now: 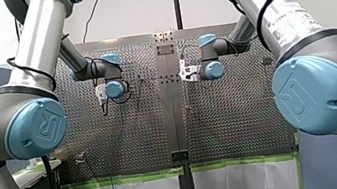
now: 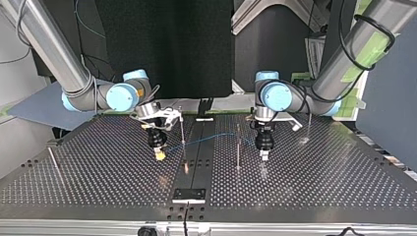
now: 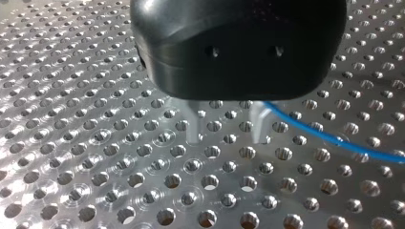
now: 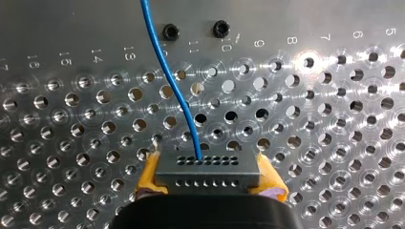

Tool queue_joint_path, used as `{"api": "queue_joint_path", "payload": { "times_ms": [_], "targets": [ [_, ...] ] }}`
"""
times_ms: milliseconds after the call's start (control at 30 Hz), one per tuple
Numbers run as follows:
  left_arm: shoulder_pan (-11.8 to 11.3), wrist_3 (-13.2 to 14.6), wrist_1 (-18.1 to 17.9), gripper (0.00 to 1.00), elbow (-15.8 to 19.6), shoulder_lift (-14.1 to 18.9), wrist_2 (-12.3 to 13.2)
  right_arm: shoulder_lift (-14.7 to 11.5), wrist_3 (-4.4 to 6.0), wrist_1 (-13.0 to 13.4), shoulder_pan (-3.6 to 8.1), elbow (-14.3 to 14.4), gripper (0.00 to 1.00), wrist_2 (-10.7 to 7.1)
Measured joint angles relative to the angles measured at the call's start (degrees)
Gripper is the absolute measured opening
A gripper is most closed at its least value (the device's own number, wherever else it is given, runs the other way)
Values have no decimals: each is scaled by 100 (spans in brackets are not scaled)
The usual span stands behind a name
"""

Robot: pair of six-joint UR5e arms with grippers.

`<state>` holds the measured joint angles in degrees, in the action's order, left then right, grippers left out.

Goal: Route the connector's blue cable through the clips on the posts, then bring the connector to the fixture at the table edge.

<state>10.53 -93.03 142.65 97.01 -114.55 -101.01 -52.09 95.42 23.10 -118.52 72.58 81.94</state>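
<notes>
Two yellow pads (image 4: 149, 174) of my right end effector (image 4: 208, 177) clamp the grey connector (image 4: 207, 164) over the perforated tabletop (image 4: 334, 119). Its blue cable (image 4: 177, 95) runs ahead across the holes. My left end effector (image 3: 225, 138) hangs with its metal fingers (image 3: 193, 129) narrowly apart and empty, the cable right beside one finger.

Grey connector (image 4: 207, 171) in my right claw (image 2: 159, 155); blue cable (image 2: 211, 137) seemingly strung past two posts (image 2: 182, 128).

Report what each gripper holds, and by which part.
My right gripper clamps the connector by its two short ends. My left gripper holds nothing; the blue cable passes beside one finger.
</notes>
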Motion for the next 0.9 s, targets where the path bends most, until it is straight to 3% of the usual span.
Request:
{"api": "queue_joint_path", "payload": {
  "times_ms": [33,400,600,900],
  "targets": [
    [-1,5,8,100,0,0,-1,0,-1,-4,0,0,0,0],
    [55,26,384,100,17,42,-338,0,-25,-50,-1,-1,0,7],
    [93,-27,437,100,161,236,-557,0,-30,-73,-3,-1,0,7],
    [116,-146,471,100,564,645,-294,0,-38,-125,-16,-1,0,9]
  ]
}}
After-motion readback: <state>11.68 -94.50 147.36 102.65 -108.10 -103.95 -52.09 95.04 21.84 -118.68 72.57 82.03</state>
